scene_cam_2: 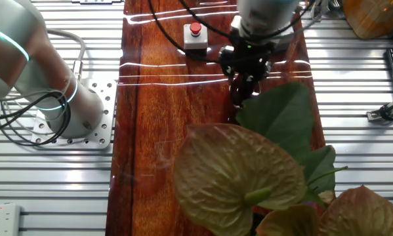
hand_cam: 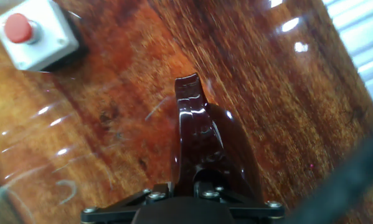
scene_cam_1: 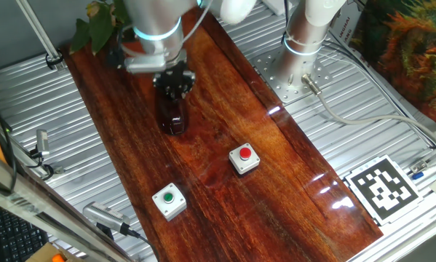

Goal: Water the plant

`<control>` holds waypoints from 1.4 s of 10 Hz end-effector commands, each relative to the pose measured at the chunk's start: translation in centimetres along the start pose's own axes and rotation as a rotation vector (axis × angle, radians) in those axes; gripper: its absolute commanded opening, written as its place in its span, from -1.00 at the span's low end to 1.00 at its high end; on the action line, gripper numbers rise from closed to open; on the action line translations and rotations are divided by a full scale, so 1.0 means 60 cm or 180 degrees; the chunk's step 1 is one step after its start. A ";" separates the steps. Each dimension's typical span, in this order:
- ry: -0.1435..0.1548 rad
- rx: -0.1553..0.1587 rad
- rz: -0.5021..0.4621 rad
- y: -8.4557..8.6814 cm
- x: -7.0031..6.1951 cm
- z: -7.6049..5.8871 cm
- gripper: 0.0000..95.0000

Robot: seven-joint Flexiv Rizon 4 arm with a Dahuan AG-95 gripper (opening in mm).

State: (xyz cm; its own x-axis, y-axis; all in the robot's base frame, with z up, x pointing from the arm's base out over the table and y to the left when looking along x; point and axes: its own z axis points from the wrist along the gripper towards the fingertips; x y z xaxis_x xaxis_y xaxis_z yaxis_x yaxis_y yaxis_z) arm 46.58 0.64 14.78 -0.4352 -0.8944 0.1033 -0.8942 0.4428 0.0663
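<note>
Around the dark red translucent vessel [scene_cam_1: 172, 115] the glossy brown wooden surface [scene_cam_1: 225, 102] lies bare on both flanks. Beyond the vessel, broad green and yellowish plant leaves [scene_cam_2: 245, 177] spread over the board. On its opposite side stand a red-button box [scene_cam_1: 244, 159] and a green-button box [scene_cam_1: 169, 201], well apart.

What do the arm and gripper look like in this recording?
The arm is glossy silver-white and rounded, with glowing cyan rings at its joints. Its base stands on a perforated metal plate. Black cables run along the arm to the gripper, which is compact, black and has visible screws.
</note>
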 end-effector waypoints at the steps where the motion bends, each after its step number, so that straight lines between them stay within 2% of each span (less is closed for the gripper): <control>1: 0.0029 0.0029 -0.0021 0.003 0.003 0.003 -1.00; 4: 0.0002 0.0043 -0.0028 0.001 0.001 0.017 -1.00; 6: -0.0023 0.0104 -0.0059 -0.001 -0.001 0.030 -1.00; 7: -0.0055 0.0135 -0.0055 -0.002 -0.001 0.034 -1.00; 9: -0.0135 0.0100 -0.0046 -0.002 -0.006 0.029 -1.00; 10: -0.0171 0.0045 -0.0055 -0.003 -0.013 0.021 -0.60; 11: -0.0190 0.0073 -0.0092 -0.004 -0.014 0.021 -0.20; 12: -0.0210 0.0087 -0.0125 -0.004 -0.014 0.022 0.60; 13: -0.0176 0.0068 -0.0133 -0.004 -0.014 0.022 1.00; 14: -0.0153 -0.0067 -0.0073 -0.004 -0.014 0.020 1.00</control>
State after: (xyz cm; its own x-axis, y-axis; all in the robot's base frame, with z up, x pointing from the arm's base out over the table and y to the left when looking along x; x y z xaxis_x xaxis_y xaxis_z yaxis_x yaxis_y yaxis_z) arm 47.29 1.29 13.38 -0.3964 -0.9173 0.0374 -0.9155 0.3980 0.0593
